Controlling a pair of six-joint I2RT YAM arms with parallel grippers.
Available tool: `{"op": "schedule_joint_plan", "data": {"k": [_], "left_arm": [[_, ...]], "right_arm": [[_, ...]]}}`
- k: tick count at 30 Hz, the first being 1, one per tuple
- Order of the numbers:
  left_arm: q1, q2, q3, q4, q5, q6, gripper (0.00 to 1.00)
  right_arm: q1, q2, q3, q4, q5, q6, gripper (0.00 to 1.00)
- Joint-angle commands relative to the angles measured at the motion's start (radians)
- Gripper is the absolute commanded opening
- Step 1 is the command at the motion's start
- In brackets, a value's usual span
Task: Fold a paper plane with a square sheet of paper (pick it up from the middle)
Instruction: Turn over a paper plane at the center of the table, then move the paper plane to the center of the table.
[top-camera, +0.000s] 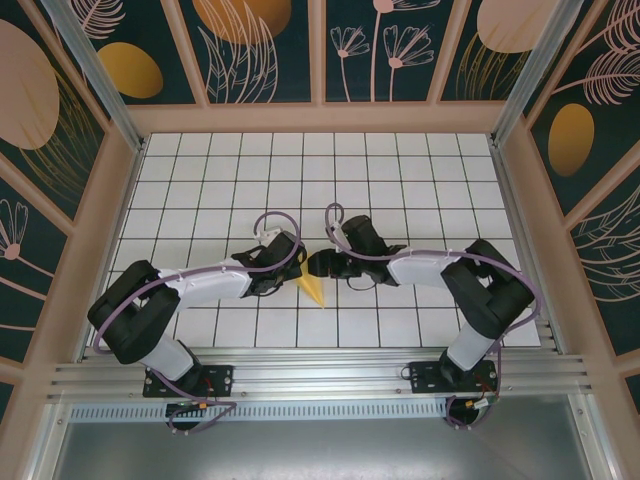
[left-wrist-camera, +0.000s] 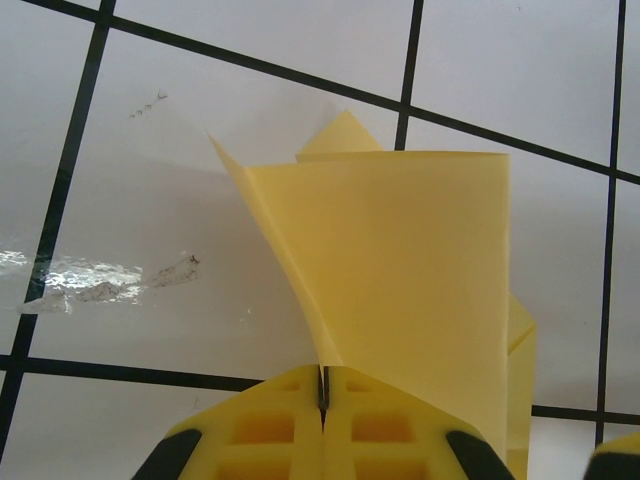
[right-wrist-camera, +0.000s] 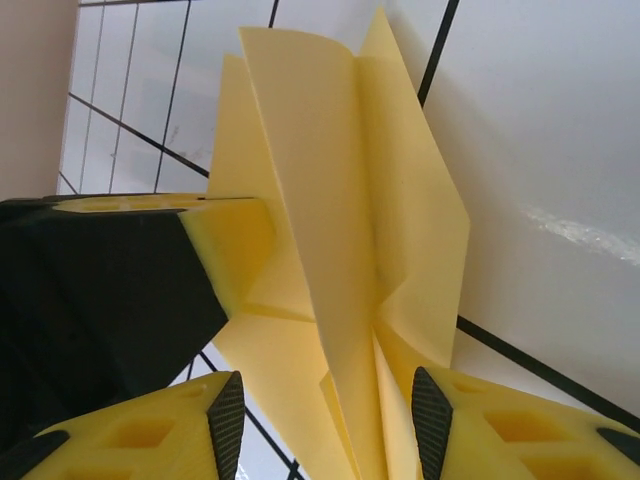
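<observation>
The yellow paper (top-camera: 313, 289), folded into a narrow pointed paper plane shape, hangs between my two grippers at the table's middle, tip toward the near edge. My left gripper (top-camera: 291, 268) is shut on one folded edge; in the left wrist view the jaws (left-wrist-camera: 323, 372) pinch the sheet (left-wrist-camera: 420, 270), which curves up in front. My right gripper (top-camera: 319, 265) stands open. In the right wrist view its fingertips (right-wrist-camera: 325, 420) straddle the plane's layered folds (right-wrist-camera: 330, 200) without pressing them. The left gripper's yellow finger (right-wrist-camera: 225, 240) grips the paper's left flap there.
The white grid table (top-camera: 400, 170) stretches back to patterned walls. Aluminium posts (top-camera: 95, 70) stand at the rear corners, and a metal rail (top-camera: 320, 378) runs along the near edge by both arm bases. A strip of clear tape (left-wrist-camera: 90, 280) lies on a tile.
</observation>
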Motion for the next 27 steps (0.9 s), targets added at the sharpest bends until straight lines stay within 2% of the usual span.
{"op": "schedule_joint_plan", "data": {"k": [1,3,5,7,10,27], "left_arm": [[0.007,-0.017,-0.006,0.011,0.001,0.002,0.03],[0.007,-0.018,-0.005,0.007,0.0,0.004,0.03],[0.007,-0.021,-0.003,0.001,-0.003,0.005,0.03],[0.007,-0.023,-0.004,-0.002,-0.002,0.004,0.03],[0.007,-0.023,-0.007,0.003,0.004,0.004,0.04],[0.007,-0.001,0.009,0.013,0.018,0.01,0.04]], "right_arm": [[0.015,0.021,0.027,-0.029,-0.014,-0.025,0.5],[0.017,0.017,0.028,-0.037,-0.001,-0.028,0.49],[0.017,-0.02,0.022,-0.064,0.065,-0.032,0.48],[0.009,-0.075,-0.001,-0.058,0.105,-0.026,0.5],[0.004,-0.085,-0.016,-0.029,0.073,-0.014,0.53],[0.061,0.015,0.013,-0.038,0.016,-0.014,0.48]]}}
